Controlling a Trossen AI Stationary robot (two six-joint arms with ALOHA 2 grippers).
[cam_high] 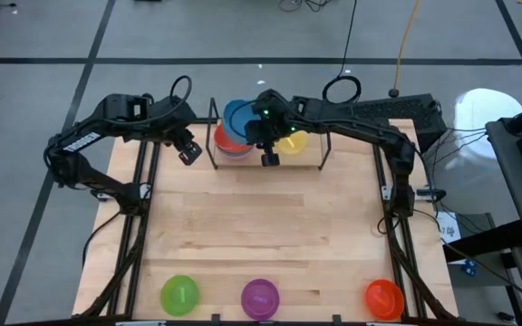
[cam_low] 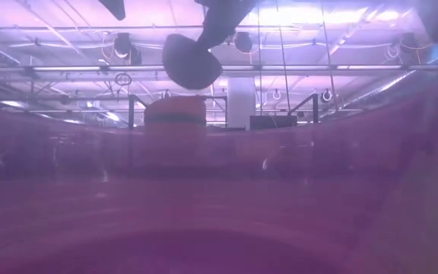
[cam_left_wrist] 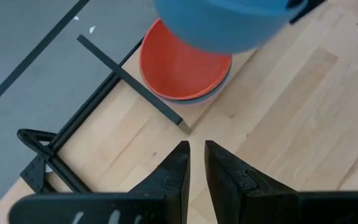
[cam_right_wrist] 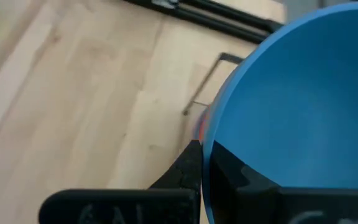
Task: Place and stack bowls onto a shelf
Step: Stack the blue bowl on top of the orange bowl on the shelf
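The shelf (cam_high: 320,156) stands at the table's far edge. On its left part sits a stack topped by an orange-red bowl (cam_left_wrist: 182,65). My right gripper (cam_right_wrist: 202,155) is shut on the blue bowl (cam_high: 237,115) and holds it tilted above that stack (cam_low: 175,116). A yellow bowl (cam_high: 294,142) rests on the shelf to the right of the stack. The left gripper (cam_left_wrist: 196,152) hovers just left of the shelf (cam_high: 188,149), its fingers close together and touching nothing. Green (cam_high: 179,294), purple (cam_high: 260,296) and red (cam_high: 383,297) bowls sit along the near edge. My right gripper pinches the blue bowl's rim (cam_right_wrist: 211,140), with one finger (cam_right_wrist: 188,165) outside the wall and the other (cam_right_wrist: 232,171) inside. The bowl is lifted clear and tilted above the orange-red bowl on the stack.
Thin black rods of the shelf (cam_left_wrist: 129,81) stand beside the stack, close to the left gripper. The broad middle of the wooden tabletop (cam_high: 261,226) is bare. The low view is veiled by a pink-purple haze.
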